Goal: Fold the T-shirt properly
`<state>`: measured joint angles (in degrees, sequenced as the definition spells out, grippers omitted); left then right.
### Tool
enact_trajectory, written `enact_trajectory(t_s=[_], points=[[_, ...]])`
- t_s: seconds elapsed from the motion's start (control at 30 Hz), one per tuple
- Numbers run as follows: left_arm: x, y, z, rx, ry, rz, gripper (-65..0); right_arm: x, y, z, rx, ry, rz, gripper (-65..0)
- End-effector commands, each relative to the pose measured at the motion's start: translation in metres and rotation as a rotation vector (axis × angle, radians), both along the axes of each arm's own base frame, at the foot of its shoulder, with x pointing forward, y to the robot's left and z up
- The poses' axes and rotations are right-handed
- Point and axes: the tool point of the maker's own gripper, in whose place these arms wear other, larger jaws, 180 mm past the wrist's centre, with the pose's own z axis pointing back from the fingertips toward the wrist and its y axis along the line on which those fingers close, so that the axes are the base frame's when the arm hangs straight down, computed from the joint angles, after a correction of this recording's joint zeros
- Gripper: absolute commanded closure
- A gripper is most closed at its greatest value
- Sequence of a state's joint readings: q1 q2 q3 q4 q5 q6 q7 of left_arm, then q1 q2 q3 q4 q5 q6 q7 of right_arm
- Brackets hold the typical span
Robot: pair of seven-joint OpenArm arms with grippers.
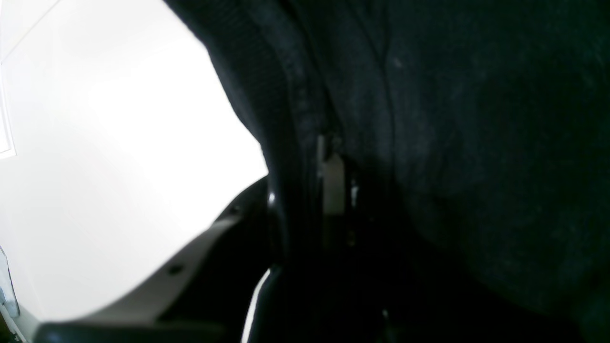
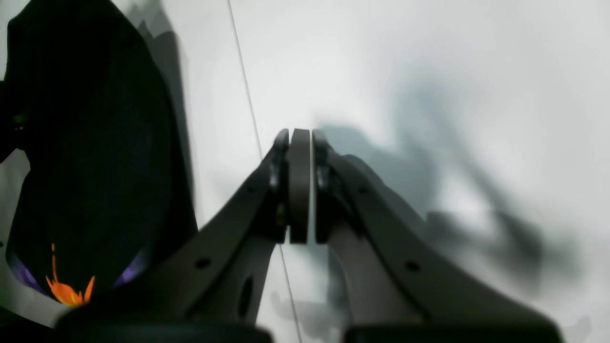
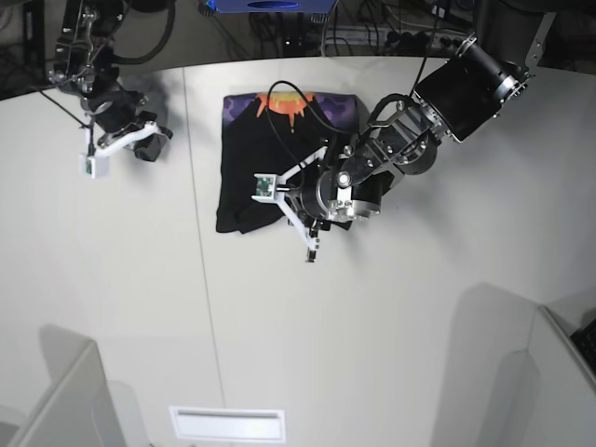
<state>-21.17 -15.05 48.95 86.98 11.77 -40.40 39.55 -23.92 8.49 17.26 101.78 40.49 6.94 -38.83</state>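
Lying at about twelve o'clock on the white table (image 3: pixel 391 326), folded into a compact rectangle, orange print showing at its far edge: the T-shirt (image 3: pixel 244 177). Pressing into its near right corner: the left gripper (image 3: pixel 312 237), fingers dark against black cloth in the left wrist view — open just a crack, apparently pinching a fold. Likely risk: dragging or lifting that corner, undoing stacked layers, if cloth is snagging on the fingers during withdrawal. Hanging far off at ten o'clock, well apart from the shirt — the right gripper (image 2: pixel 300 186), fingers closed together on nothing, touching neither cloth nor table.
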Motion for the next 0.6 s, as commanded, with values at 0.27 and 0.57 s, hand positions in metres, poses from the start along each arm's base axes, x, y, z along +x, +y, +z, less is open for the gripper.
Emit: enact_trajectory(t_s=[0.27,0.57], points=[[0.026,-0.006,0.027,-0.034,-0.073,0.007,-38.0,0.006,-0.004,0.009,-0.007,-0.039,-0.002,0.0],[0.054,-0.008,0.067,-0.084,-0.168,0.026,-60.2,0.005,-0.003,0.009,-0.007,-0.037,0.0,0.0]])
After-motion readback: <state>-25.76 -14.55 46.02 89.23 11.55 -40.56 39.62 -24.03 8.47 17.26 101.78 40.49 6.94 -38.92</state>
